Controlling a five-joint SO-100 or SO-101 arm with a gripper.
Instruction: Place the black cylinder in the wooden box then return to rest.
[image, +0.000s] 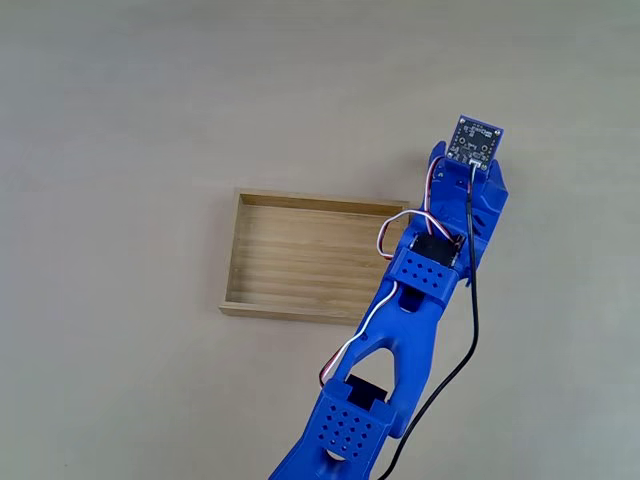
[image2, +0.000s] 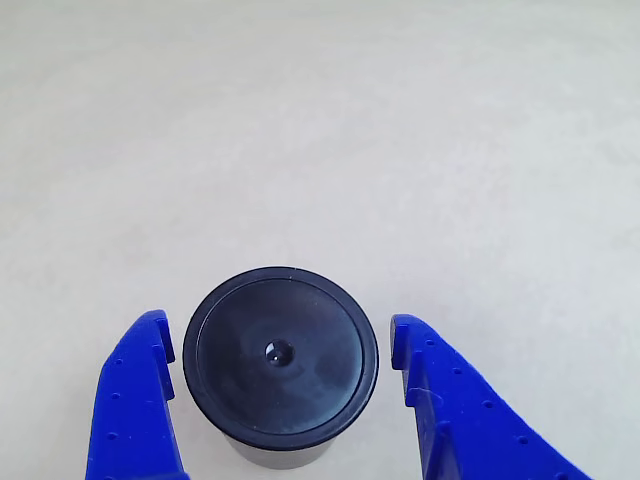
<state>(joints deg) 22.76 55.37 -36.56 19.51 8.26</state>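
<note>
In the other view the black cylinder (image2: 280, 365) stands upright on the pale table, its round dished top facing the camera. My gripper (image2: 278, 322) is open and straddles it, one blue finger (image2: 140, 400) on its left and the other on its right, each with a thin gap to the rim. In the fixed view the wooden box (image: 300, 255) lies empty at the centre, and my blue arm (image: 420, 285) reaches up past the box's right end. The wrist and its camera board (image: 475, 140) cover the cylinder there.
The table is a plain beige surface. A black cable (image: 470, 330) hangs along the right side of the arm. The box's right wall sits close beside the arm's forearm in the fixed view.
</note>
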